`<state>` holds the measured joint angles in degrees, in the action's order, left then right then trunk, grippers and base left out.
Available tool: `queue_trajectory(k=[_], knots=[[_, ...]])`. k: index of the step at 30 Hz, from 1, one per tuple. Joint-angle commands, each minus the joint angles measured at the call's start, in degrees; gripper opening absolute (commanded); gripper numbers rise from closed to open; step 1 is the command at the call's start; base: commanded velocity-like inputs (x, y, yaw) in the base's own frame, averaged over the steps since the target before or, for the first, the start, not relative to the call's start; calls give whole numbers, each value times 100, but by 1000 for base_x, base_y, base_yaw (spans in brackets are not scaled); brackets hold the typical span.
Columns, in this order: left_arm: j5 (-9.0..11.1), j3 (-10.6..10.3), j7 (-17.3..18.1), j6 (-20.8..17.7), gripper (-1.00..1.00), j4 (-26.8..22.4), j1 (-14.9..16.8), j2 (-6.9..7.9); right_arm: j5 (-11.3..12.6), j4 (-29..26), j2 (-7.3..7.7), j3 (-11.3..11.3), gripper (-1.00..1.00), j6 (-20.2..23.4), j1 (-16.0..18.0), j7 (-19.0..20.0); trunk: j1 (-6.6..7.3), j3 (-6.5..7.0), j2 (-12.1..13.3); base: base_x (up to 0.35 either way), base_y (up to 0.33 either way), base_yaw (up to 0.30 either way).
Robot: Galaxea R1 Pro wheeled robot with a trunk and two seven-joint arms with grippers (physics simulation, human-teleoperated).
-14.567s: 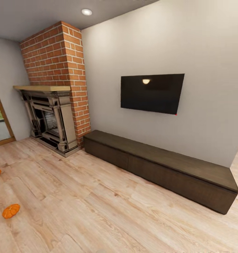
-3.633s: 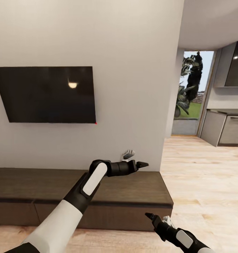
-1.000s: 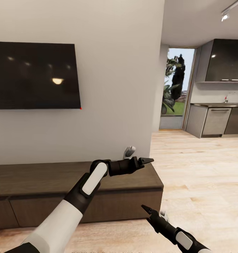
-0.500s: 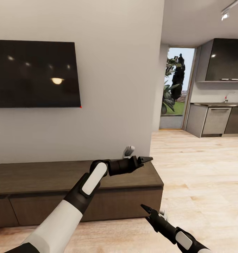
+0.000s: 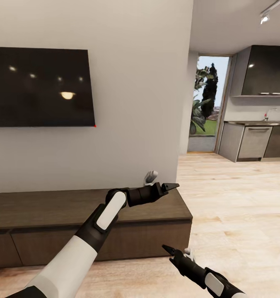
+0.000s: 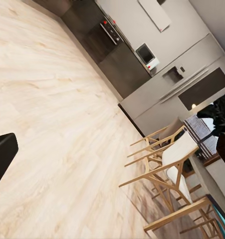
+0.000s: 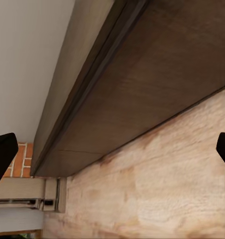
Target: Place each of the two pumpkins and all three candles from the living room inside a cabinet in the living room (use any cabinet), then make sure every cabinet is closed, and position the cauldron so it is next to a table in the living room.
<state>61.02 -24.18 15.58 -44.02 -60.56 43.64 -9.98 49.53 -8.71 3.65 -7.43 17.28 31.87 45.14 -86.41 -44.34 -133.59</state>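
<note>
Head view: cabinet point(image 5: 115, 215) beneath left gripper point(image 5: 158, 182)

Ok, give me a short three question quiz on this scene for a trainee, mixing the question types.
1. True or false: the drawer fronts of the long, low dark-brown wooden cabinet are shut.
2. Multiple choice: what hangs on the wall above the cabinet? A) a black flat television B) a framed mirror C) a wooden shelf
3. Fill in: in the head view, the right gripper is low, in front of the cabinet's ____ end.

Key
1. True: the fronts sit flush, no beige inside showing.
2. A: the black flat television.
3. Right. The left gripper hangs above the cabinet top, near the same end.
</note>
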Motion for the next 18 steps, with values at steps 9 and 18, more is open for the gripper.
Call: queue_trajectory(k=[9, 18], knots=[[-2, 1, 15, -20, 100, 1, 4, -2, 106, 19, 5, -98, 100, -29, 3, 3, 1, -6, -3, 0, 0, 0], [-2, 6, 15, -23, 100, 0, 4, -2, 113, 25, 5, -112, 100, -28, 3, 20, 1, -6, -3, 0, 0, 0]])
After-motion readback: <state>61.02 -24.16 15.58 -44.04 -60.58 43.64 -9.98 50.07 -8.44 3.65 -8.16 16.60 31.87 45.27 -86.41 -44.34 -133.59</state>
